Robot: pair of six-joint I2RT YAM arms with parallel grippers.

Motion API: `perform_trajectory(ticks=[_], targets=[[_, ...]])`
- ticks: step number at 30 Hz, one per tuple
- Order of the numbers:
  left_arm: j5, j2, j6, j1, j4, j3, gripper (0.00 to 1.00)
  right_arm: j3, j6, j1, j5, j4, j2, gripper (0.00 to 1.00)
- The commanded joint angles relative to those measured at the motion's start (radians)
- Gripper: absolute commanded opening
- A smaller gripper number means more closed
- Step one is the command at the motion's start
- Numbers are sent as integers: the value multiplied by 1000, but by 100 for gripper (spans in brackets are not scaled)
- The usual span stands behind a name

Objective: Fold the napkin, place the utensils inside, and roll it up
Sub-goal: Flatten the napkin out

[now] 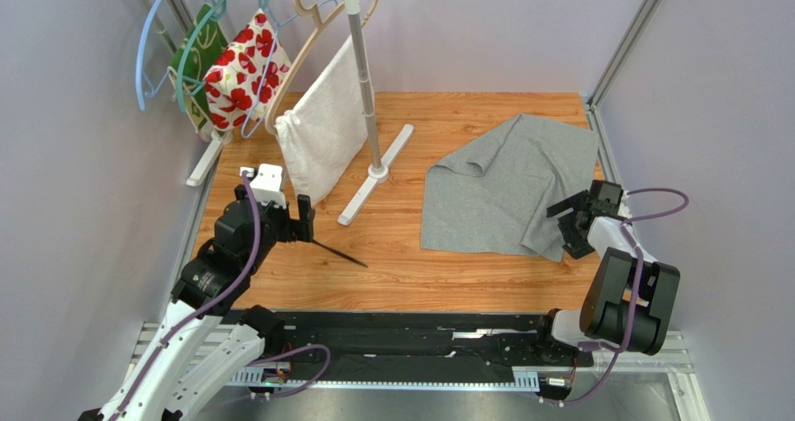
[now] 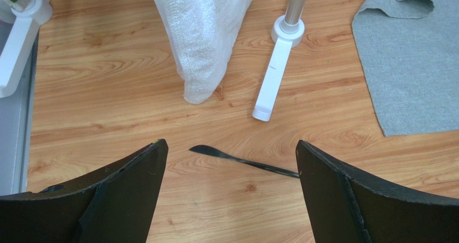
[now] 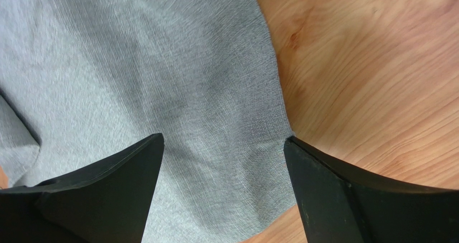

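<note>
The grey napkin (image 1: 504, 188) lies spread on the right of the wooden table, with a raised fold near its far left corner. It also shows in the left wrist view (image 2: 412, 60) and the right wrist view (image 3: 151, 81). The slim dark knife (image 1: 338, 251) lies on the wood left of centre; in the left wrist view the knife (image 2: 242, 160) lies between and just ahead of the fingertips. My left gripper (image 1: 300, 221) is open and empty, raised near the knife's far left end. My right gripper (image 1: 571, 224) is open and empty over the napkin's near right corner.
A white clothes rack (image 1: 362, 95) stands at the back left, its foot (image 1: 378, 174) on the table. A white towel-like cloth (image 1: 322, 132), red-flowered fabric (image 1: 247, 67) and green fabric (image 1: 198, 53) hang from it. Grey walls close in both sides.
</note>
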Motion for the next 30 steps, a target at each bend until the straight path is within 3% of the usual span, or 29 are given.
perform_trajectory(ticks=[1, 13, 19, 22, 27, 30], targets=[[-21, -10, 24, -3, 4, 10, 98, -3, 11, -56, 77, -34, 35, 93], [-32, -27, 33, -3, 14, 0, 98, 120, -89, -84, 411, -189, 67, 96], [-35, -27, 32, -3, 16, -1, 98, 170, -167, -89, 520, -179, 102, 96], [-30, -26, 33, -3, 18, -1, 98, 221, -213, -80, 496, -200, 81, 93], [-23, -13, 35, -3, 22, -1, 98, 247, -264, 158, 453, -169, -152, 90], [-24, -9, 33, -3, 22, -1, 98, 266, -230, 334, 373, -152, -168, 89]])
